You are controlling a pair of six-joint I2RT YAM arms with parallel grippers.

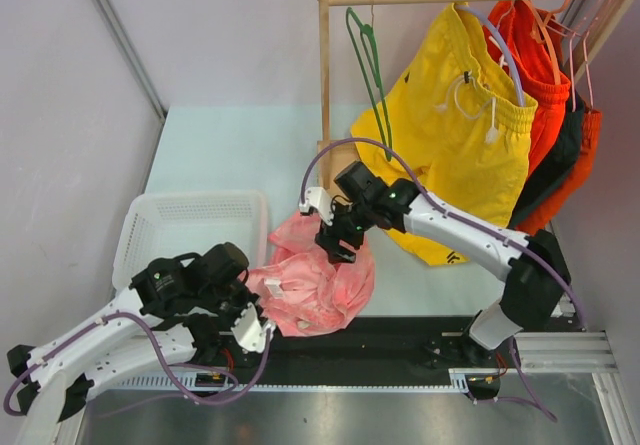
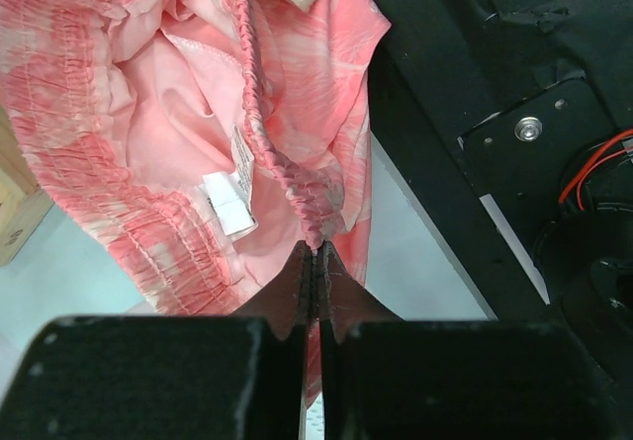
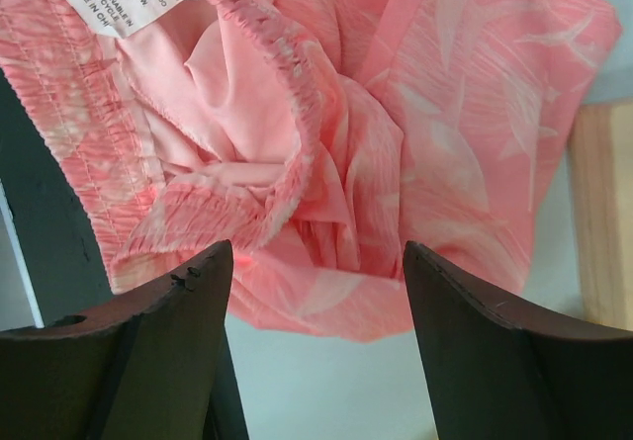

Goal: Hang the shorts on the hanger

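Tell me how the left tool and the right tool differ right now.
The left tool is shut, pinching the pink shorts at the waistband; the right tool is open, fingers spread over the fabric. Seen from above, the left tool is at the shorts' near-left edge, the right tool at their far edge. Both face the same shorts.

The shorts [image 1: 310,283] lie between the left gripper [image 1: 262,329] and right gripper [image 1: 337,249], with the hanger [image 1: 380,90] hanging behind the right one.
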